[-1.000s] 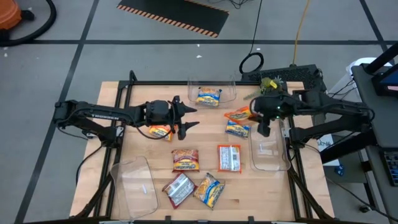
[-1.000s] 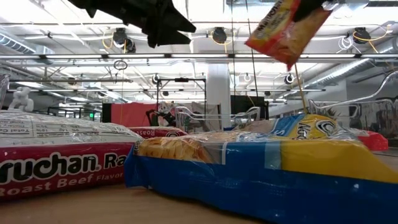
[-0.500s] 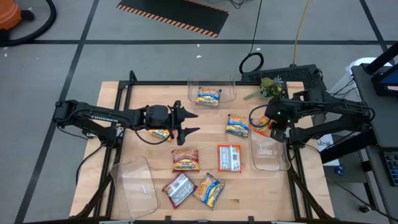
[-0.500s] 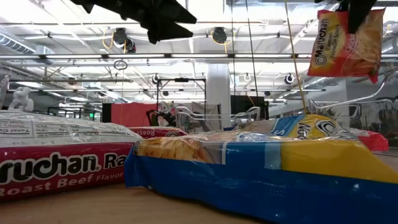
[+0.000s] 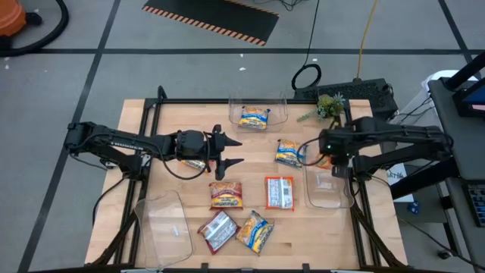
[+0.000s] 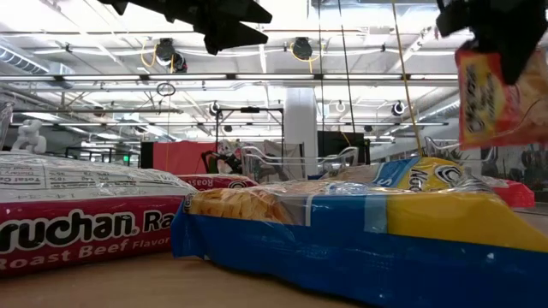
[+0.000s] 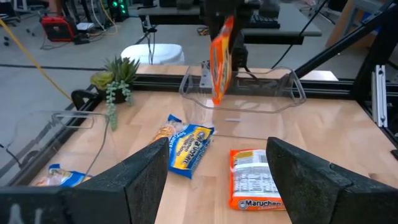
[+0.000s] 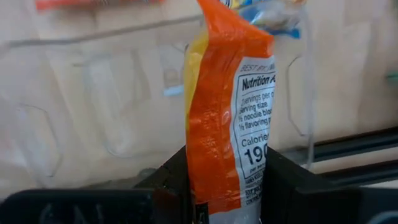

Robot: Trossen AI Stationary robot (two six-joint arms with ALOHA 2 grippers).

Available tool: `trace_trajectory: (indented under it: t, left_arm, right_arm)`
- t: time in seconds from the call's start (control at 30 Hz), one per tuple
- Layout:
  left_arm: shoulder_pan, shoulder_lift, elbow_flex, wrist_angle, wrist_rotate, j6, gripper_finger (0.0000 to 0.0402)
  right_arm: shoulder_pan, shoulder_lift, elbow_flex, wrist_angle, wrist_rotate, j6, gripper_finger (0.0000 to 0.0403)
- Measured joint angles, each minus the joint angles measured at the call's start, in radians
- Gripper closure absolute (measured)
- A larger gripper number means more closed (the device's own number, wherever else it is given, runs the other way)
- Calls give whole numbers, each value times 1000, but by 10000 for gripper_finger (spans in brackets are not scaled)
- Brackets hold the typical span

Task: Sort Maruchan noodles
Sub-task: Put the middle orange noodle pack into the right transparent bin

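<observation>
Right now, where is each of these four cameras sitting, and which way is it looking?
High view: above the table, looking straight down; both arms show, left gripper open, right gripper holding an orange packet.
Low view: at table-top height, looking level across packets into the room; the arms hang in from above.
Left wrist view: on the left arm, facing across the table; its own fingers show.
Right wrist view: on the right arm, looking down at a clear bin.
Shared: the orange packet shows in all four.
</observation>
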State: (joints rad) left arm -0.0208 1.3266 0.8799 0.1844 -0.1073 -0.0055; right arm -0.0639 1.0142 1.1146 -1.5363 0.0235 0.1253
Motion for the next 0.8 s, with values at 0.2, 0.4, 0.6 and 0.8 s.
trace_trajectory:
  t: [0.2,0.4,0.6,0.8]
  left_arm:
    - [0,0,0,0,0,1,128]
    - [0,0,0,0,0,1,128]
    - [0,0,0,0,0,-1,128]
    - [-7,0,-1,0,0,-3,128]
  right_arm:
    - [-2,0,-127,72,-65,-22,294]
    - [-2,0,-193,117,-304,-10,293]
    - [-2,0,-237,180,-366,-7,293]
    - [-2,0,-290,236,-381,-9,293]
